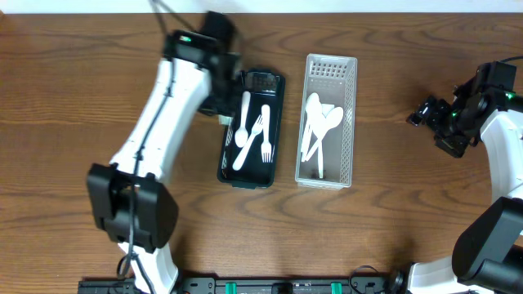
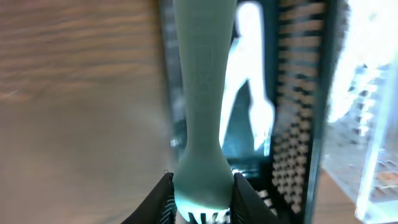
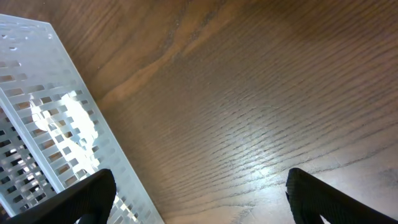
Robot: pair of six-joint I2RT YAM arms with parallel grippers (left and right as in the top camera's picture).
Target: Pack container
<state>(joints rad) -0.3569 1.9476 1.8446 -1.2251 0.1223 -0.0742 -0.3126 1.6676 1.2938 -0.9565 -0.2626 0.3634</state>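
— Pale teal utensil (image 2: 199,118) fills centre frame, left gripper (image 2: 200,194) clamped tight on its broad end.
— And the black tray (image 1: 275,122)?
— Overhead centre, cutlery inside; clear basket (image 1: 350,122) just right. Right gripper (image 3: 199,196) gapes, empty.

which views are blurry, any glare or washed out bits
left wrist: blurred throughout, the held utensil soft, the clear bin washed out; right wrist: sharp wood grain, mild glare on the table; overhead: sharp except the motion-blurred left arm, evenly lit
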